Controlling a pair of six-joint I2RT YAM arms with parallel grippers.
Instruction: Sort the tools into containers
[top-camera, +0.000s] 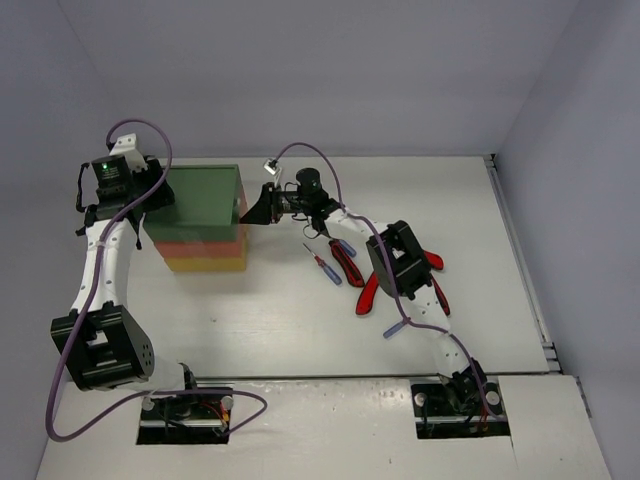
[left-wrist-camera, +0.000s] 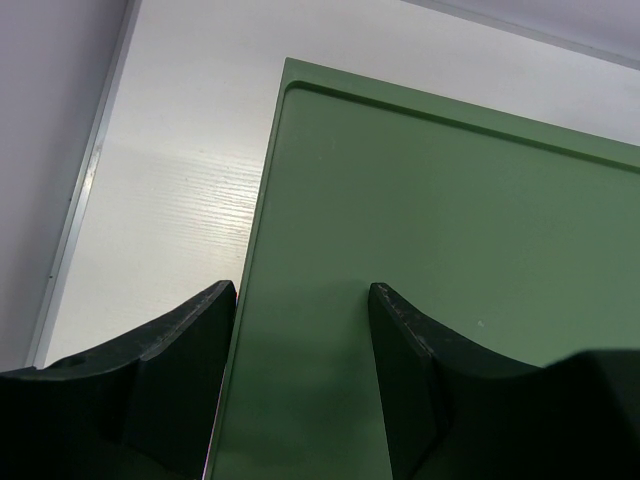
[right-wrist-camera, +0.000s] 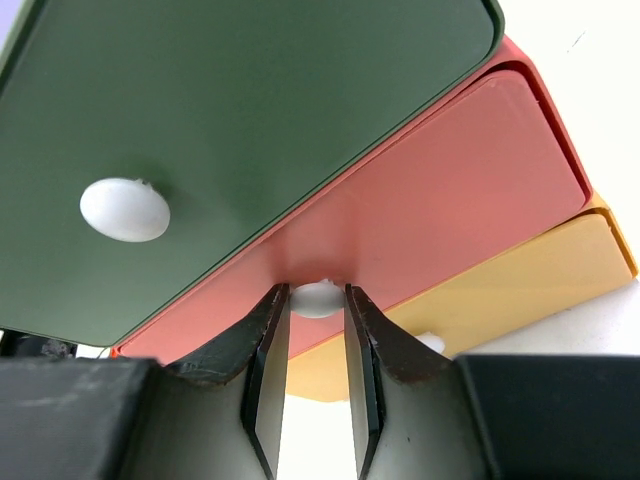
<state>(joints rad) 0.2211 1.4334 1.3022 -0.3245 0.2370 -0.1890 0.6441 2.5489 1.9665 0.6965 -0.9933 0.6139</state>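
The cabinet stands at the back left, with a green top drawer (top-camera: 205, 195), an orange-red middle drawer (right-wrist-camera: 440, 190) and a yellow bottom drawer (right-wrist-camera: 540, 270). All drawers look closed. My right gripper (right-wrist-camera: 318, 292) is shut on the white knob (right-wrist-camera: 318, 300) of the orange-red drawer; in the top view it (top-camera: 253, 208) is at the cabinet's right face. My left gripper (left-wrist-camera: 300, 300) is open, its fingers (left-wrist-camera: 190, 345) straddling the left edge of the green top (left-wrist-camera: 450, 220). Red-and-black tools (top-camera: 347, 262) and small screwdrivers (top-camera: 323, 265) lie on the table right of the cabinet.
The green drawer has a white knob (right-wrist-camera: 125, 209), and the yellow drawer's knob (right-wrist-camera: 432, 343) shows by my right finger. More red-handled tools (top-camera: 432, 260) lie partly under my right arm (top-camera: 400, 262). A blue screwdriver (top-camera: 395, 327) lies nearer the front. Walls close the table's back and sides.
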